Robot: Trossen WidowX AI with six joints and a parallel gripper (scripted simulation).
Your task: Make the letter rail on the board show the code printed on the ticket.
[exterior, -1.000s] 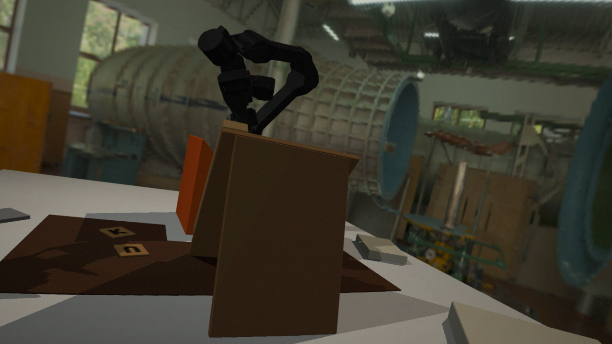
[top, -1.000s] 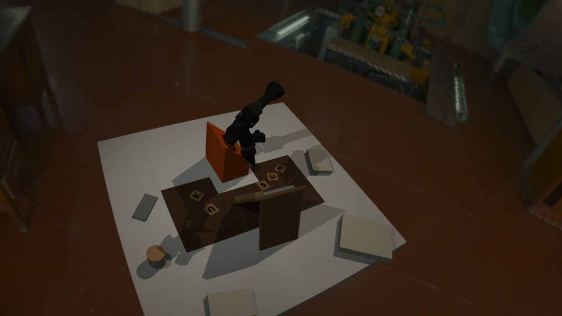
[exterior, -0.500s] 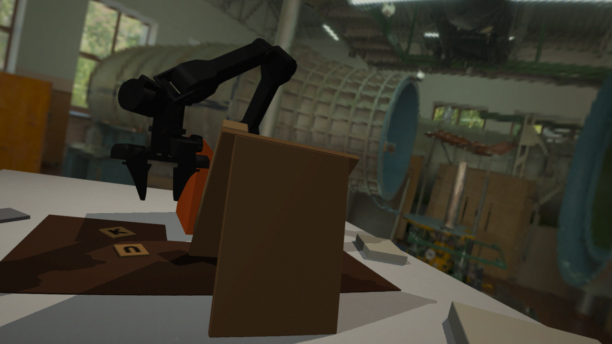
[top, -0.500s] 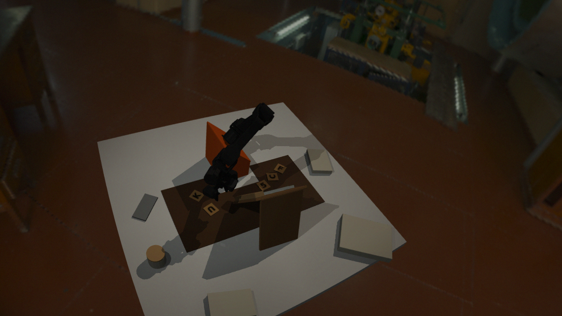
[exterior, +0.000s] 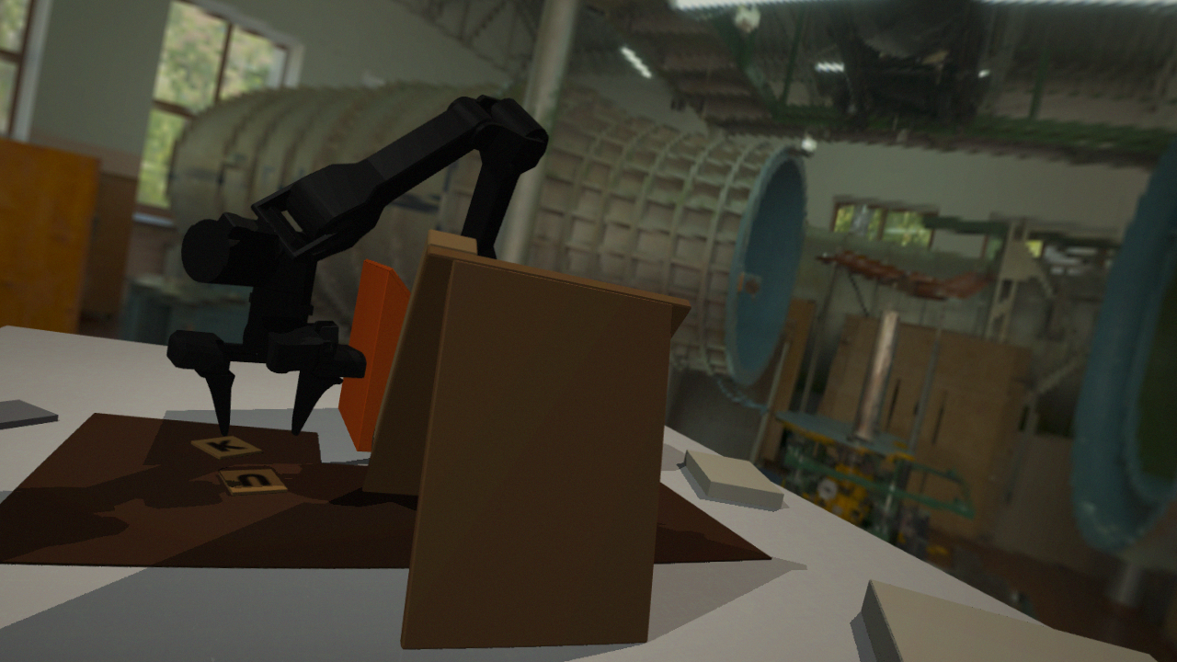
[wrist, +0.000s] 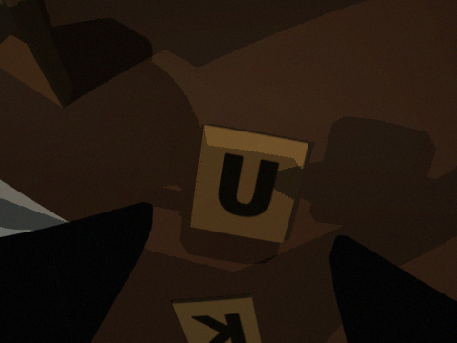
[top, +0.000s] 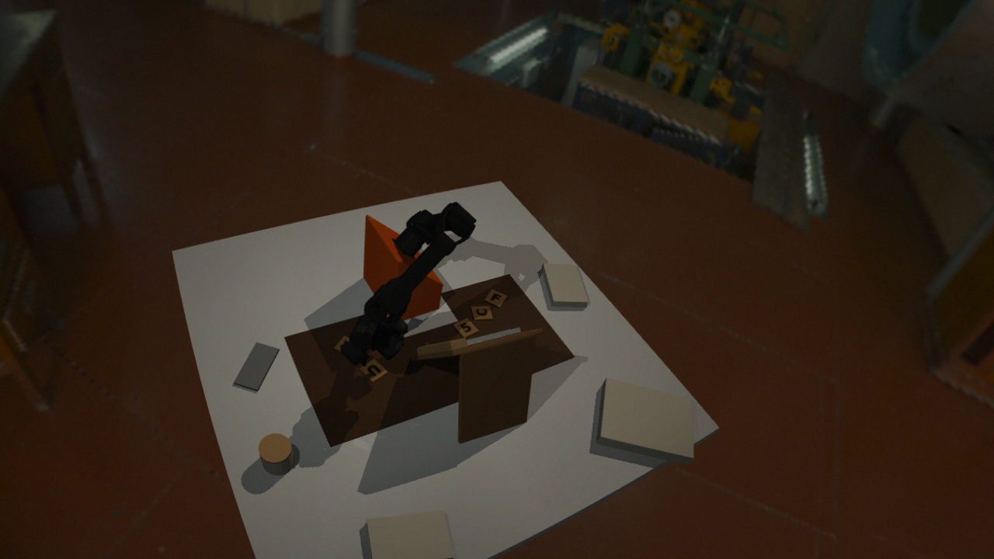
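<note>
My gripper point(top: 364, 359) point(exterior: 258, 426) point(wrist: 243, 232) is open and empty, pointing down just above the dark brown mat point(top: 344, 417) point(exterior: 123, 527) point(wrist: 381, 57) at its left part. The U tile point(top: 376, 370) point(exterior: 251, 480) point(wrist: 247, 185) lies flat on the mat, between and just beyond my fingertips in the wrist view. The K tile point(exterior: 225, 447) point(wrist: 220, 327) lies flat beside it under my fingers. Tiles 5 point(top: 465, 326), C point(top: 482, 310) and F point(top: 495, 298) lie in a row behind the tilted brown board point(top: 490, 396) point(exterior: 534, 461). Its grey rail point(top: 495, 338) shows at the top edge. The ticket is hidden.
An orange wedge point(top: 380, 258) point(exterior: 374, 354) stands behind the mat beside my arm. Beige blocks point(top: 564, 283) point(top: 646, 419) point(top: 410, 535) point(exterior: 732, 479), a grey slab point(top: 255, 366) point(exterior: 20, 411) and a tan cylinder point(top: 276, 449) lie on the white counter around the mat.
</note>
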